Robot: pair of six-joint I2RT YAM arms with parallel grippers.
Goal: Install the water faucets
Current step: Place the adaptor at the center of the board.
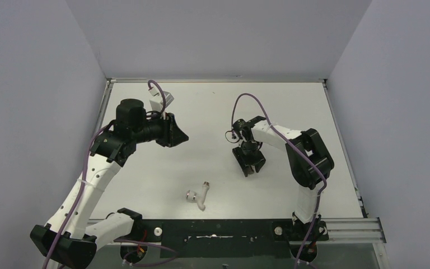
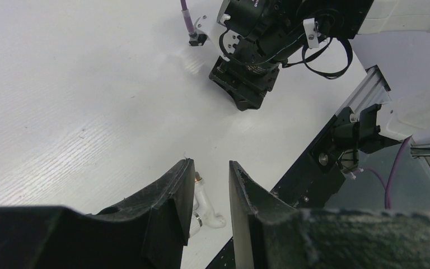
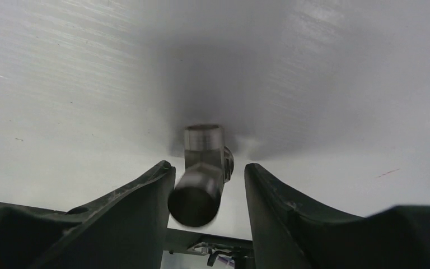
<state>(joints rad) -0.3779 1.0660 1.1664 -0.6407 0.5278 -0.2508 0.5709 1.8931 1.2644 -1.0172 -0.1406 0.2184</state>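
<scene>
A white faucet (image 1: 200, 197) with a chrome knob lies on its side on the white table (image 1: 213, 112), near the front edge between the two arms. Part of the faucet (image 2: 204, 199) shows behind my left gripper's (image 2: 210, 162) fingers. That gripper (image 1: 178, 133) hovers at the left, jaws a little apart with nothing between them. My right gripper (image 1: 252, 167) points down at the table right of centre. In its wrist view a grey metal threaded fitting (image 3: 201, 168), blurred, sits between the jaws of the right gripper (image 3: 210, 166). The fitting leans by the left finger, clear of the right one.
A black mounting strip (image 1: 218, 230) runs along the table's near edge, with an aluminium rail (image 1: 353, 227) at the right. Grey walls close the left, back and right sides. The right arm's wrist (image 2: 257, 61) shows across the table in the left wrist view.
</scene>
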